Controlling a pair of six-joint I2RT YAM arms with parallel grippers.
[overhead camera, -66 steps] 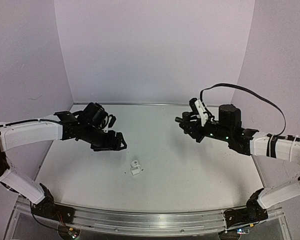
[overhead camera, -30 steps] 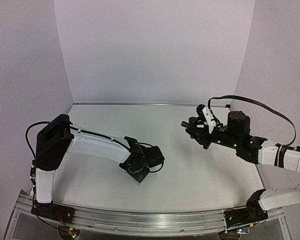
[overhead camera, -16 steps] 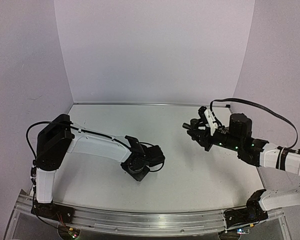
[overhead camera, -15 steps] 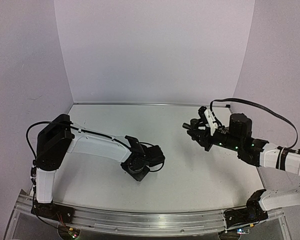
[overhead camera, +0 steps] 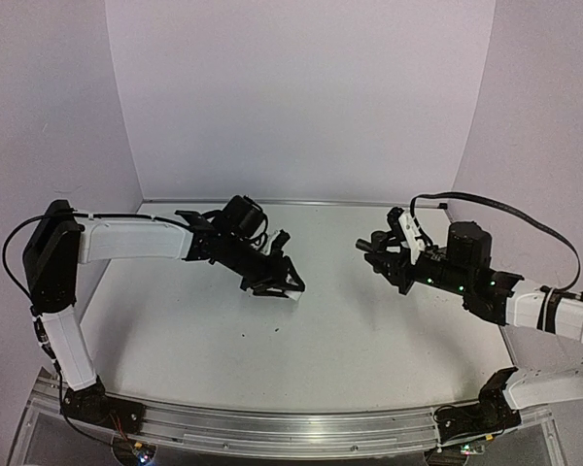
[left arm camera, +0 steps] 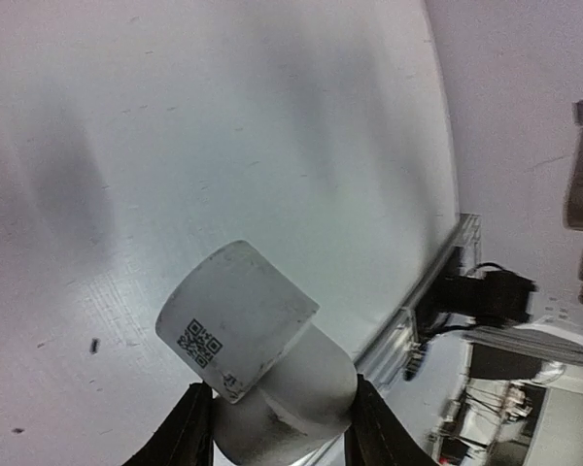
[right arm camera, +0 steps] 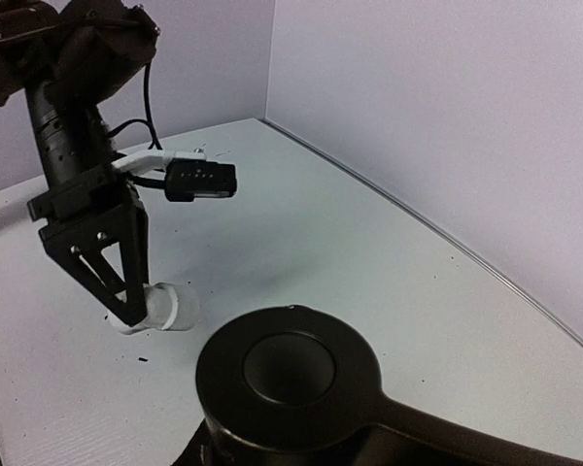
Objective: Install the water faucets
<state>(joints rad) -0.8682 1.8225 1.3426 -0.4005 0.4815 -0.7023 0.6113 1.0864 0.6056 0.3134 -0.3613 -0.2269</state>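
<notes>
Begins nearest with the aluminium rail [overhead camera: 291, 427] across the front edge of the table [overhead camera: 389, 340], carrying both arm bases. Climbs from the rail's left end as the left arm [overhead camera: 126, 238], bends at a high elbow, then reaches right over the pale tabletop. Ends in the left gripper [overhead camera: 280, 283], angled down and to the right, a little left of the table's middle. Pinches the white fitting [overhead camera: 291, 295] at the very tips, jaws drawn in narrow around it. Shows, from the left wrist, two black fingers [left arm camera: 189, 432] pressed against opposite sides of a stubby white cylinder with a flat end and a small QR sticker [left arm camera: 199, 342] on its rim. Seems to hold it just off the tabletop, though hard to tell how far. Leaves a few dark specks [left arm camera: 95, 344] scattered on the surface beneath.

Rises from the rail's right end as the right arm [overhead camera: 544, 306] and stretches left. Ends in the right gripper [overhead camera: 379, 250], raised above the table, jaws closed down tight. Carries the black spout [overhead camera: 363, 245] jutting from its tip toward the left gripper, well apart from the white fitting. Fills the bottom of the right wrist view with that part's round black end, hiding the grip itself. Trails a black cable [overhead camera: 505, 204] in a loop above the wrist.

Closes farthest back with plain lilac walls [overhead camera: 301, 97] on three sides.
</notes>
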